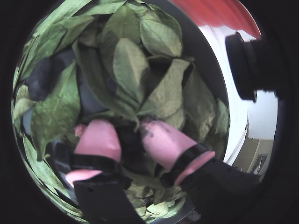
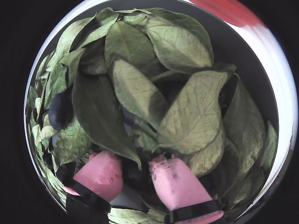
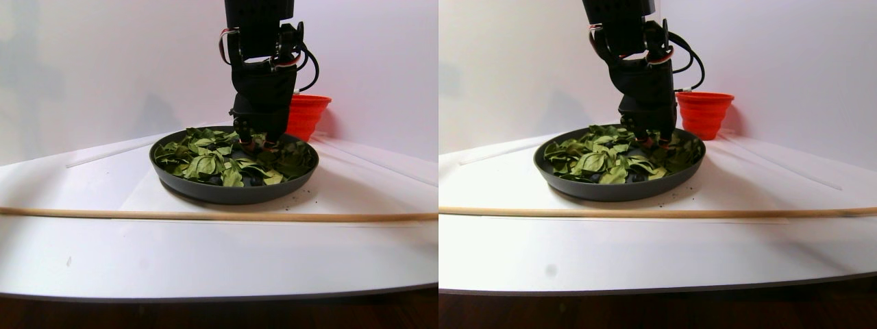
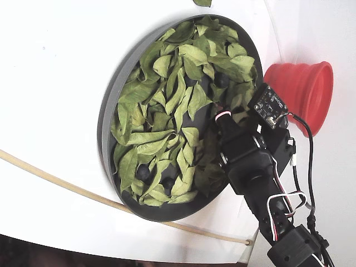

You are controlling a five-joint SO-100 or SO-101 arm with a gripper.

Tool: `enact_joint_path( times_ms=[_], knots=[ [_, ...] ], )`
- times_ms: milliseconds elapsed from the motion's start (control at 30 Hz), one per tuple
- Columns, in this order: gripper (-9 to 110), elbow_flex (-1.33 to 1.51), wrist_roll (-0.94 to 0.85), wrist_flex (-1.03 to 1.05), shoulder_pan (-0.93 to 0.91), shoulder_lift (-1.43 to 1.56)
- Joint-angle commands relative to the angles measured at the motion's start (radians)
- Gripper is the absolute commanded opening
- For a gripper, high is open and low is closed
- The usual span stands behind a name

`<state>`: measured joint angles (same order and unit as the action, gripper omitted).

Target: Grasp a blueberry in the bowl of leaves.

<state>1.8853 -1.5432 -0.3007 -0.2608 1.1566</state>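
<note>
The dark-grey bowl [image 4: 108, 111] is heaped with green leaves [image 4: 167, 111]. My gripper [image 4: 219, 119] reaches down into the leaves at the bowl's side nearest the red cup. In both wrist views its pink fingertips [image 1: 100, 137] [image 2: 177, 184] are pushed among the leaves [image 2: 191, 112], and a dark round blueberry [image 2: 138, 175] fills the gap between them, touching both pads. My gripper [image 2: 134, 163] is shut on it, low in the bowl. Another blueberry [image 2: 60, 111] lies half under leaves to the left and also shows in a wrist view [image 1: 39, 77].
A red ribbed cup [image 4: 303, 92] stands just beyond the bowl's rim, close to my arm. A thin wooden stick [image 3: 205, 215] lies across the white table in front of the bowl [image 3: 226, 192]. More blueberries [image 4: 143, 172] sit among the leaves.
</note>
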Motion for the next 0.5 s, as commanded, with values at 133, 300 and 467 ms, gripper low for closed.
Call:
enact_joint_path(
  times_ms=[133, 300, 467],
  knots=[
    [9, 0.052, -0.025, 0.028, -0.018, 0.081],
    [9, 0.063, -0.029, 0.031, -0.009, 0.121],
    [9, 0.061, -0.044, 0.031, -0.009, 0.143]
  ],
)
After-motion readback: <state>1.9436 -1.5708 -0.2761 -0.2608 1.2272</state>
